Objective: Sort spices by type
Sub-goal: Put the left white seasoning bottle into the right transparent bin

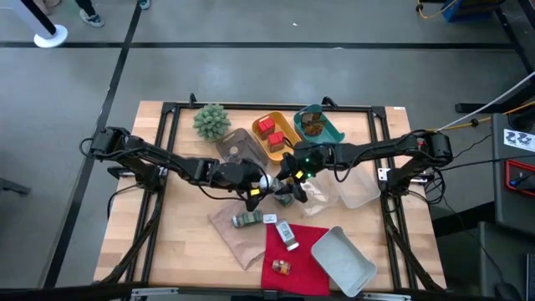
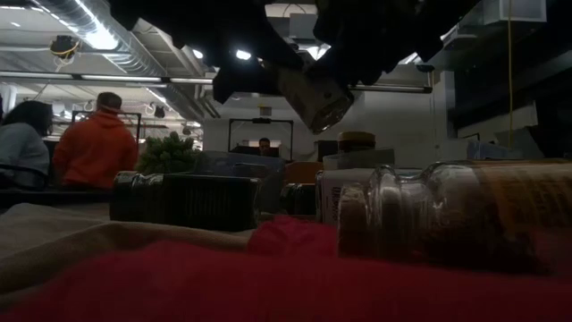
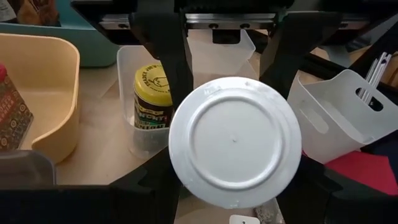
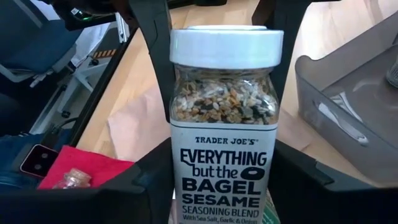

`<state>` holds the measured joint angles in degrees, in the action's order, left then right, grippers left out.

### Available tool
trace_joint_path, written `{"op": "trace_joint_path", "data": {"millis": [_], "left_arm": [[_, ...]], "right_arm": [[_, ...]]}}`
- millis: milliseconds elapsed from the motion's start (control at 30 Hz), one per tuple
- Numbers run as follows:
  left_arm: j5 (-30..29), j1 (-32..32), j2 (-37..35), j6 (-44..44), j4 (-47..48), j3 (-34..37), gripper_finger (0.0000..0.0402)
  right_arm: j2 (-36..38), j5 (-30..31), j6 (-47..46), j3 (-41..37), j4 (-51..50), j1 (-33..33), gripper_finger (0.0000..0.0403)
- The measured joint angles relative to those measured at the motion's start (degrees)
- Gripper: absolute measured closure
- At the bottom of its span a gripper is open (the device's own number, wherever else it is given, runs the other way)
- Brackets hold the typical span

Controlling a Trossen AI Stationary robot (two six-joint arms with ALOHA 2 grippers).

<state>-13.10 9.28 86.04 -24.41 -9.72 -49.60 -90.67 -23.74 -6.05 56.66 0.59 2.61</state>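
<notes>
1. A brown jar [image 2: 456,215] lies on its side on the red cloth [image 1: 294,251], closest to the low camera
2. Above the desk [image 1: 184,242] middle, both pincers grip one white-capped jar [image 4: 225,124]: the left pincer [image 3: 233,155] squeezes its cap end, the right pincer [image 4: 217,186] its sides
3. Farther back, red tins [image 1: 269,132] sit in the yellow tray [image 1: 288,125]

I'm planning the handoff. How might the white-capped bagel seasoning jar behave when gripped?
The jar looks like clear, hard, smooth plastic or glass, so probably stiff but slippery. It's nearly full, so likely hefty for its size. Its round cap suggests it could roll if laid down.
</notes>
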Motion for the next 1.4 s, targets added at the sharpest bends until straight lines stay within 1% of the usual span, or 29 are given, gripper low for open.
{"op": "trace_joint_path", "data": {"millis": [133, 300, 400, 567, 700, 900, 1167, 1300, 1400], "left_arm": [[0.0, 0.0, 0.0, 0.08, -0.07, 0.0, 0.02], [0.0, -0.02, -0.02, 0.91, -0.26, 0.0, 0.0181], [0.04, -0.04, -0.26, 3.16, -0.25, 0.0, 0.0174], [0.0, -0.07, -1.09, 7.88, -0.2, 0.0, 0.0172], [0.0, -0.22, -1.18, 8.14, -0.05, 0.0, 0.0172], [-0.09, -0.26, -1.18, 8.09, -0.02, 0.0, 0.0171], [-0.17, -1.04, -1.18, 7.91, 0.07, 0.0, 0.0171], [-0.19, -1.14, -1.18, 7.92, 0.13, 0.0, 0.0171], [-0.17, -1.14, -1.18, 7.92, 0.13, 0.0, 0.0171]], "right_arm": [[0.0, -0.27, 0.05, 0.0, -0.32, 0.0, 0.02], [0.35, -0.45, -0.05, -0.02, -2.29, 0.0, 0.02], [1.66, 0.08, -0.16, -0.09, -5.42, 0.0, 0.02], [5.26, 2.75, -0.04, -0.09, -12.66, 0.0, 0.02], [9.7, 5.41, -0.11, -0.09, -17.96, 0.02, 0.02], [18.29, 15.03, -3.2, -0.09, -29.58, 0.0, 0.02], [28.77, 30.18, -13.47, -0.12, -45.77, -0.08, 0.02], [31.95, 38.61, -21.0, -2.01, -51.89, -2.96, 0.02], [33.95, 43.48, -27.43, -4.21, -54.8, -6.95, 0.02]]}}
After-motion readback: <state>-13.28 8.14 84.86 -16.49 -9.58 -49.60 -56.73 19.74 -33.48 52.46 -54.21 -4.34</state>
